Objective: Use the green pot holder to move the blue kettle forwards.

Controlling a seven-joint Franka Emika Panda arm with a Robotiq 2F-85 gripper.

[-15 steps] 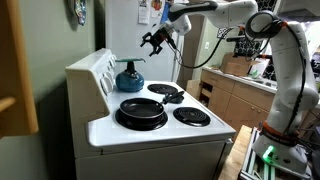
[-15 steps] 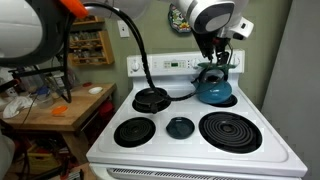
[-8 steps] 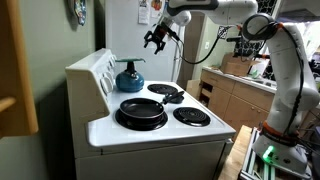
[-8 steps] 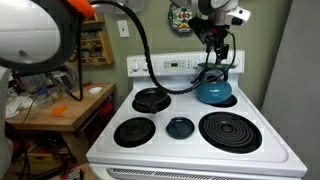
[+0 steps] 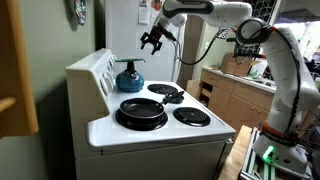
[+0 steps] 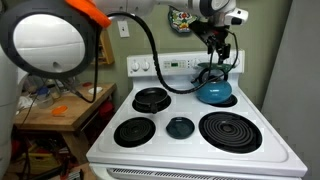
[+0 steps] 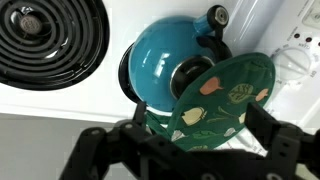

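Gripper (image 7: 185, 150): jaws spread wide, nothing held, hanging above the stove's back row. Green pot holder (image 7: 222, 92): draped on top of the kettle, apparently over its handle (the cloth hides it), probably so you can clamp through padding. Blue kettle (image 7: 160, 62): on a rear burner, beside the large coil burner (image 7: 50, 40), not yet brought forwards. Frying pan (image 5: 142, 110): on another burner, well apart.
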